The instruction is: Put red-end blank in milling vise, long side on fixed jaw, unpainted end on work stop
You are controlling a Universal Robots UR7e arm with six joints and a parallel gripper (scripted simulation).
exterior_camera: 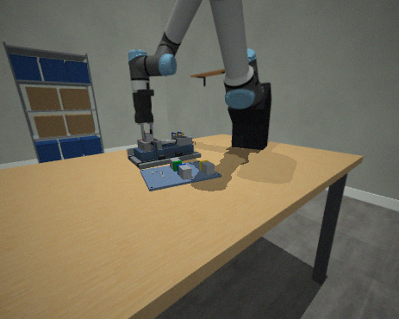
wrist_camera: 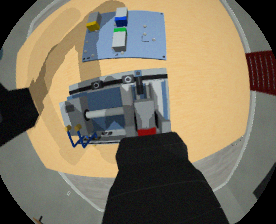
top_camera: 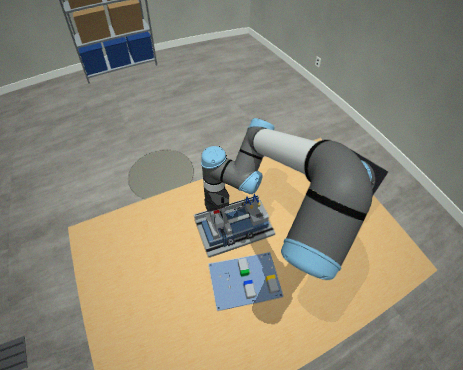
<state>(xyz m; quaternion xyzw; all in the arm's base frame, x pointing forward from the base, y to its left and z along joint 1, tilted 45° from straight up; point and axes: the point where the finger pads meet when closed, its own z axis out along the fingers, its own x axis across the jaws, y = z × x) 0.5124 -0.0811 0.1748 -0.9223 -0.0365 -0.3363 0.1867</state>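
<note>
The blank with the red end (top_camera: 216,212) (exterior_camera: 147,137) (wrist_camera: 145,116) is over the slot between the jaws of the milling vise (top_camera: 240,244) (wrist_camera: 77,111). My gripper (exterior_camera: 147,130) points down and is shut on this blank; in the wrist view its fingertips are hidden. The painted end lies under the gripper body, away from the work stop (wrist_camera: 139,86). The blank's top shows above the jaws. Whether its underside touches the bars, and whether it touches the fixed jaw or the stop, I cannot tell.
The blue plate (top_camera: 225,301) (exterior_camera: 152,185) (wrist_camera: 158,51) carries the green-ended blank (top_camera: 243,265) (wrist_camera: 119,41), the blue-ended blank (top_camera: 250,290) (exterior_camera: 185,172) and the yellow-ended blank (top_camera: 272,285) (exterior_camera: 208,167), all apart. Blue hoses (top_camera: 251,199) (wrist_camera: 81,140) stand up at the vise's other end.
</note>
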